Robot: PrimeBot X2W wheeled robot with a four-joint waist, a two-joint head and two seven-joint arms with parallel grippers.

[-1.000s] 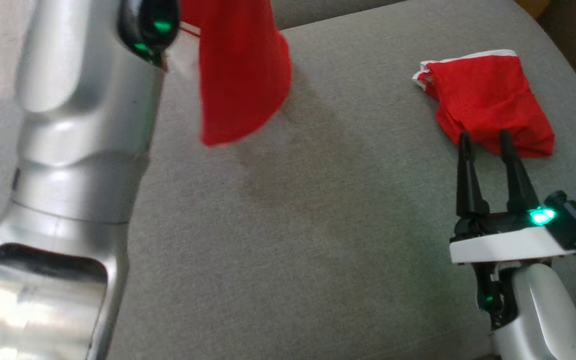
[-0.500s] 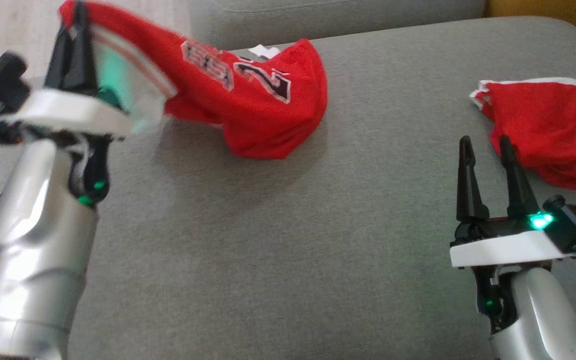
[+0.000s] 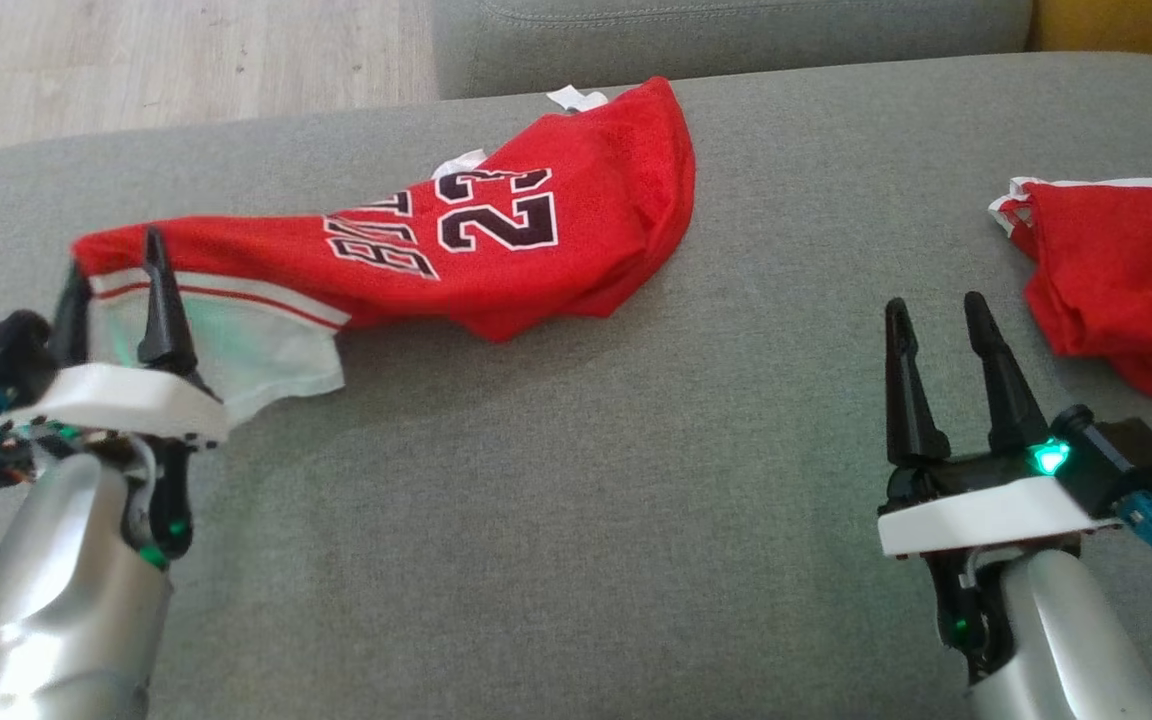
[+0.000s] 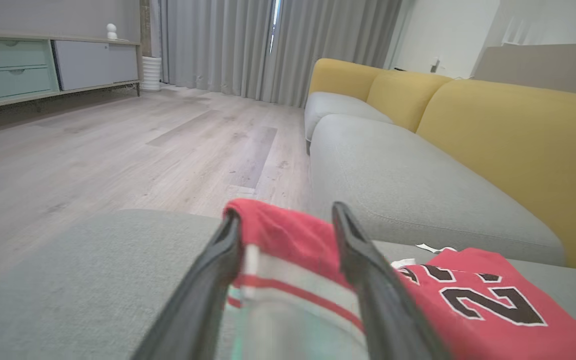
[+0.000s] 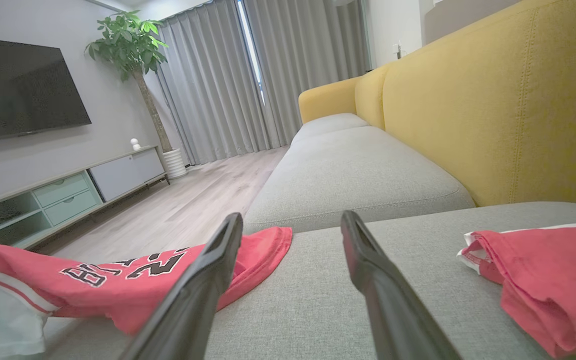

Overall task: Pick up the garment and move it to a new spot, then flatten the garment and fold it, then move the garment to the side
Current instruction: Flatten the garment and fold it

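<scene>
Two spread claws: left claw straddles the hem of the red jersey on the sofa cushion, unpinched; right claw empty. Backing straight out should avoid snagging.

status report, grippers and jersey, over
Left gripper open, jersey hem between its jaws. Right gripper open, empty. Jersey down on grey cushion, rumpled. Second red garment at right, apart.

Bare grey cushion lying open between two garments
Red jersey is sprawling across the left; a second red garment is crowding the right edge.
</scene>
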